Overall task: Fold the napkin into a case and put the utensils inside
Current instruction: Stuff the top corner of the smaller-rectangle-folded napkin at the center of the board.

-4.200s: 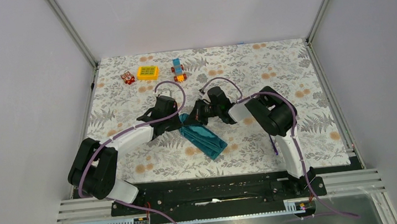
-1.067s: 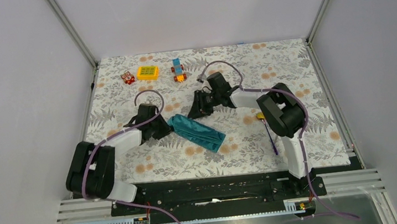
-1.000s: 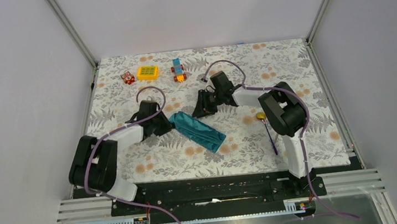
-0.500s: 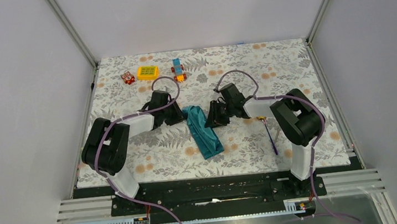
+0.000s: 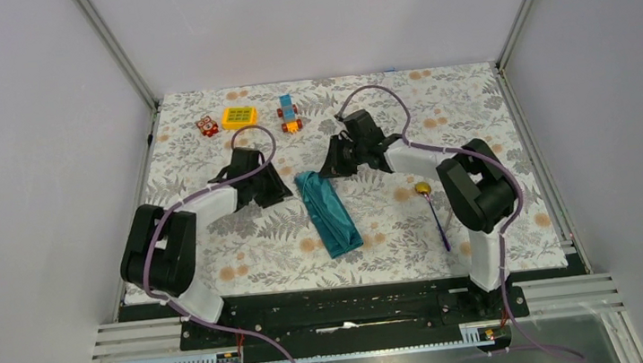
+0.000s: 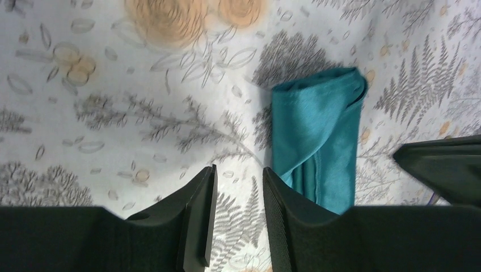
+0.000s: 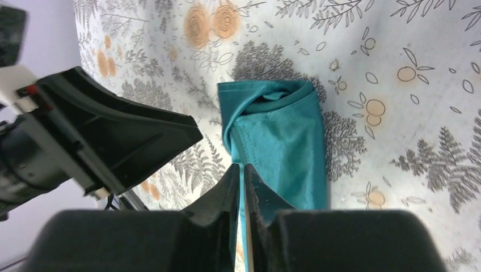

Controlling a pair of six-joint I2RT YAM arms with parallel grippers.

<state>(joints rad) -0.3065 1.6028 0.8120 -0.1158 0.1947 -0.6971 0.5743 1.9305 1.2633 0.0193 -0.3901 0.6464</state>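
Note:
The napkin point(image 5: 328, 213) is a dark teal cloth folded into a long narrow strip, lying on the flowered table cover point(image 5: 493, 127) between the two arms. My left gripper point(image 5: 279, 191) sits just left of its far end, open with nothing between the fingers point(image 6: 238, 177); the napkin point(image 6: 317, 130) lies to their right. My right gripper point(image 5: 331, 166) hovers just beyond the strip's far end, jaws almost touching, with nothing held point(image 7: 243, 168); the napkin point(image 7: 283, 141) shows behind them. A purple-handled utensil with a golden head point(image 5: 435, 211) lies right of the napkin. No other utensil is visible.
A small red-brown block point(image 5: 207, 126), a yellow block point(image 5: 239, 117) and a blue and orange toy car point(image 5: 290, 114) stand at the far left. The left arm's dark housing point(image 7: 113, 136) fills the left of the right wrist view. Grey walls enclose the table.
The napkin has swung from a diagonal to nearly lengthwise. The right gripper has drawn back from it toward the far side. The left jaws have widened and the right jaws have stayed closed.

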